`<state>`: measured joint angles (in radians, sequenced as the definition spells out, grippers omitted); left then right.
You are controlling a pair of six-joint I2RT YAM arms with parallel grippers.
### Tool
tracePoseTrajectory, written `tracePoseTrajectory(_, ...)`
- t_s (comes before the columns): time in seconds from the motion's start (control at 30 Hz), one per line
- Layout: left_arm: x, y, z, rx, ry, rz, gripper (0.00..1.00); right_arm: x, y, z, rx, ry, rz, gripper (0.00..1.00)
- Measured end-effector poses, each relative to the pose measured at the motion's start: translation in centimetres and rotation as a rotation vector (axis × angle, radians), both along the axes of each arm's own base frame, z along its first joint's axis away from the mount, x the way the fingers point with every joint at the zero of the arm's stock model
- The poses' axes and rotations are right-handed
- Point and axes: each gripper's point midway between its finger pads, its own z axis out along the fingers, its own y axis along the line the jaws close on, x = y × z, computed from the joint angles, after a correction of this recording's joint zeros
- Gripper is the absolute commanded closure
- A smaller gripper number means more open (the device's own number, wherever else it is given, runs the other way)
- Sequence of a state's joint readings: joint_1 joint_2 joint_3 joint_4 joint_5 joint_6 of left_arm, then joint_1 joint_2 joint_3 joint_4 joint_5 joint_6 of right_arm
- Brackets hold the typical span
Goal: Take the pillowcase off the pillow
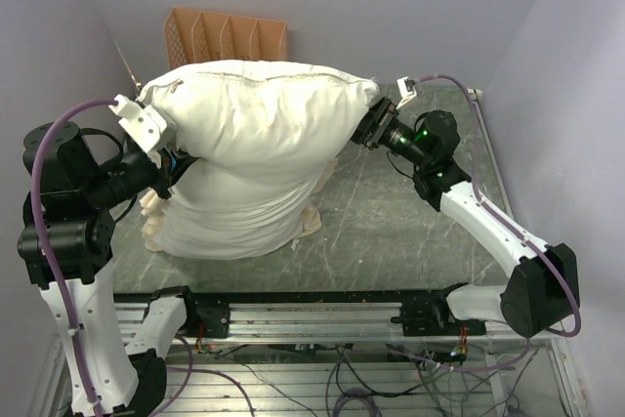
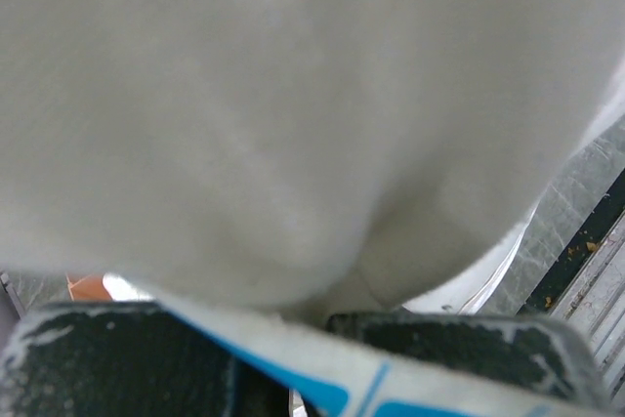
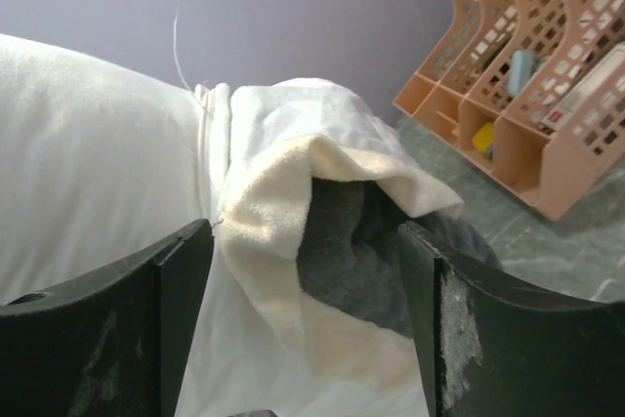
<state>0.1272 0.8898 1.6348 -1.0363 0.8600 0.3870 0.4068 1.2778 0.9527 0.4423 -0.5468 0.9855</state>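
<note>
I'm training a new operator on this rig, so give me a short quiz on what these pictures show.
1. True or false: the right gripper stands open around a bunched corner of the pillowcase.
2. What stands behind the pillow at the back wall? A) an orange file rack B) a blue bucket C) a cardboard box
3. Which two colours show on that bunched corner?
Key: 1 true; 2 A; 3 cream and dark grey.
</note>
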Motion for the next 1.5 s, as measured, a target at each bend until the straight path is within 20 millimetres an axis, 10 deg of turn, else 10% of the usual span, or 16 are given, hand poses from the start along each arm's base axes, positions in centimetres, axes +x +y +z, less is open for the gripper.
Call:
tracePoseTrajectory(0.2, 0.0, 0.0, 0.0, -0.004, 0.003, 0.001, 0.93, -1.2, 2.3, 0.0, 0.027, 0.017, 0.065, 0.39)
tracePoseTrajectory(0.47, 0.0, 0.0, 0.1, -0.009, 0.005, 0.003, 0.93, -1.4, 2.7, 0.6, 0.054, 0.014, 0.066, 0.9)
tracePoseTrajectory(0.63, 0.0, -0.1, 0.3, -0.02, 0.009, 0.006, 0.93, -0.5, 2.4, -0.8, 0.015, 0.031, 0.009, 1.0)
tracePoseTrajectory(1.2, -1.5, -1.6, 3.6, -0.19, 0.047, -0.017, 0.93, -0.6, 4.3, -14.1, -0.252, 0.214, -0.075, 1.0)
tracePoseTrajectory(1.5, -1.6, -1.7, 3.9, -0.216, 0.06, -0.017, 0.93, -3.9, 5.7, -25.4, -0.454, 0.314, -0.118, 1.0)
